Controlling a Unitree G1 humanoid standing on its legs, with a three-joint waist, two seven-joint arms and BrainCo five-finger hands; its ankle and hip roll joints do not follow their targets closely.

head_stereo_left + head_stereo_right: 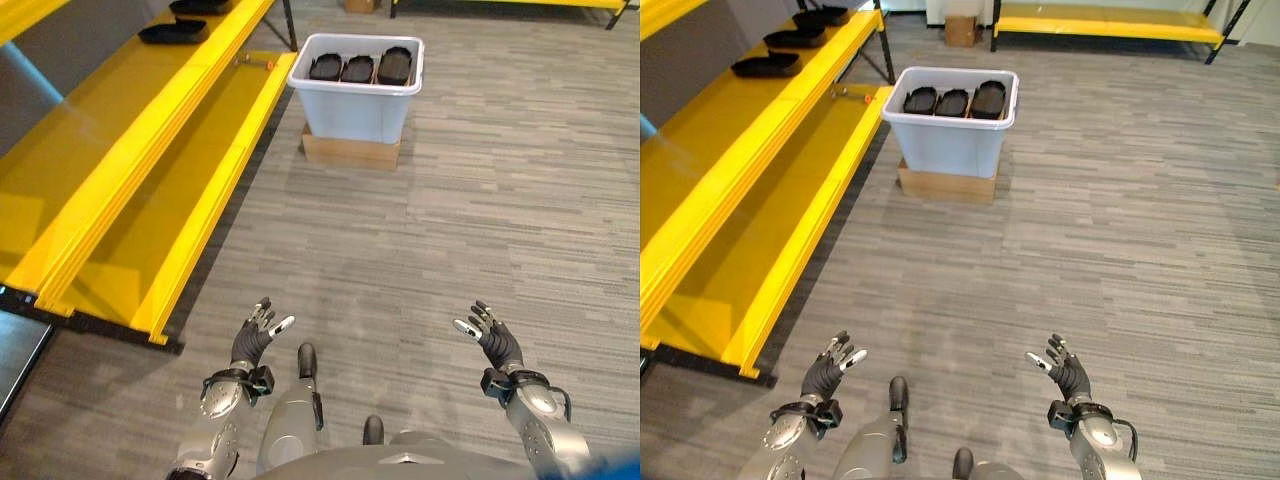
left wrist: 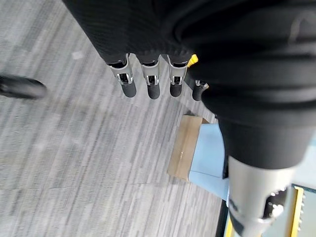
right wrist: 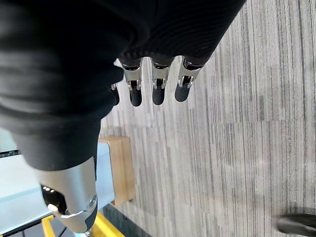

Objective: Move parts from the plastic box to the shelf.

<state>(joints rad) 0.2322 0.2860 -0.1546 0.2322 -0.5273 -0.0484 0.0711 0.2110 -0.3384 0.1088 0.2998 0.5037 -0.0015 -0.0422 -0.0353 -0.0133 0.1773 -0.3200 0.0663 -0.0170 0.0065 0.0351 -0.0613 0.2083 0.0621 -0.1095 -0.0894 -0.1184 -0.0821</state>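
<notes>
Both hands, left hand (image 1: 252,338) and right hand (image 1: 492,336), hang empty with fingers loosely spread (probably readying to grasp), well short of the plastic box (image 1: 357,100).

- I see my left hand (image 1: 256,335) low at the left, silver dark-tipped fingers (image 2: 129,83) straight and spread, holding nothing.
- My right hand (image 1: 491,336) sits level with it at the right, palm facing inward, fingers (image 3: 159,88) likewise extended and empty.
- Both silver-grey forearms angle forward, well apart.
</notes>
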